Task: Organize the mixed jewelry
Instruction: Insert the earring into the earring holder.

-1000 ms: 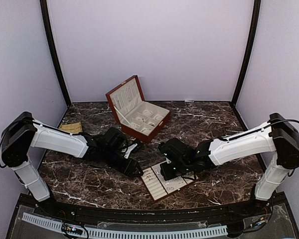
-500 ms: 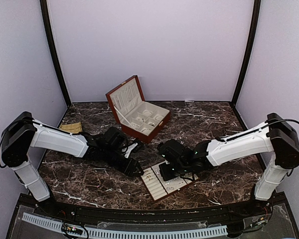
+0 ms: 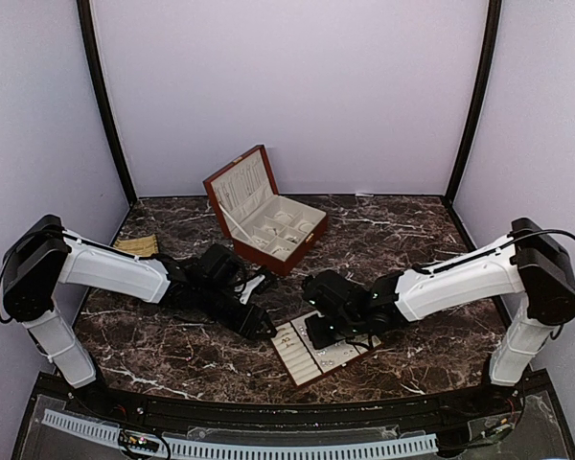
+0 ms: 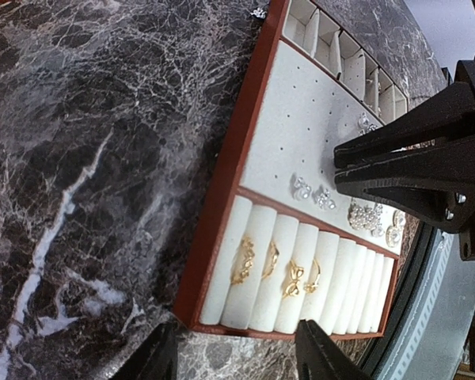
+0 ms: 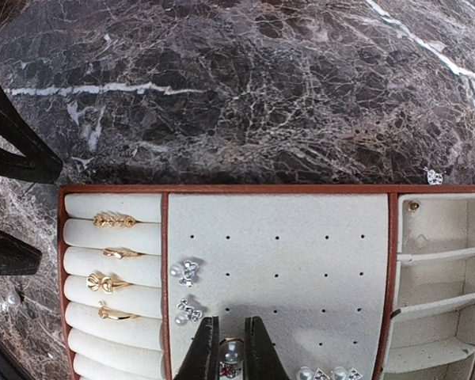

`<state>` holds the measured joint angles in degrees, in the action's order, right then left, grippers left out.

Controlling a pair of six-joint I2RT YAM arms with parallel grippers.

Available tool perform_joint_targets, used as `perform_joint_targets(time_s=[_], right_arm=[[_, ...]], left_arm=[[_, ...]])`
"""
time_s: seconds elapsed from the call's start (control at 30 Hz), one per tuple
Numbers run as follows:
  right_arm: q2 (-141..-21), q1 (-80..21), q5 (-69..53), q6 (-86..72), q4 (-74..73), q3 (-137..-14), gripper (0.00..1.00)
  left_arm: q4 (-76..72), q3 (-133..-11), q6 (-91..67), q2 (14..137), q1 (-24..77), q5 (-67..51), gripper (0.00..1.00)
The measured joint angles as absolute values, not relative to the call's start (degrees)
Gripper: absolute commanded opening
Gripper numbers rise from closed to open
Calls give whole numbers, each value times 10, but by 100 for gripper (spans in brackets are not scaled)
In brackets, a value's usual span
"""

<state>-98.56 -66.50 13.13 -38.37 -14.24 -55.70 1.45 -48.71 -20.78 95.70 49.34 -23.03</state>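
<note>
Top external view: on the dark marble tabletop [image 3: 412,240] a cream slotted tray [image 3: 292,362] lies at a slant near the front edge. The left tool [image 3: 264,328] sits just beside its left end and the right tool [image 3: 316,335] hangs over it. A wooden box [image 3: 268,230] stands open well behind. We cannot make out the pieces on the tray here.

Left wrist view: the mixed jewelry [image 4: 313,194] rests in the tray. Four gold rings [image 4: 253,261] are tucked between the rolls at the near end, each lying lengthwise along its groove, and silvery studs sit on the pad beyond. The left tool is half open and holds nothing.

Right wrist view: the right tool's fingers [image 5: 202,352] are nearly together over the pad's near edge, with a small ringed piece [image 5: 231,356] in the narrow gap. We cannot tell whether they pinch it. Only this view shows that piece, and a pearl bead [image 5: 13,299] lying loose on the tabletop. A stray piece [image 5: 434,176] lies just outside the tray's far rim.
</note>
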Motion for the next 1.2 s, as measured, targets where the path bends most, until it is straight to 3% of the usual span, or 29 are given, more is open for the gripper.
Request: perform_joint_targets(time_s=[0.8, 1.2], right_arm=[[-1030, -708, 209, -364, -192, -608, 1], [-1032, -710, 204, -364, -213, -620, 22]], left_arm=[[15, -487, -208, 959, 493, -231, 53], [15, -487, -208, 960, 493, -231, 54]])
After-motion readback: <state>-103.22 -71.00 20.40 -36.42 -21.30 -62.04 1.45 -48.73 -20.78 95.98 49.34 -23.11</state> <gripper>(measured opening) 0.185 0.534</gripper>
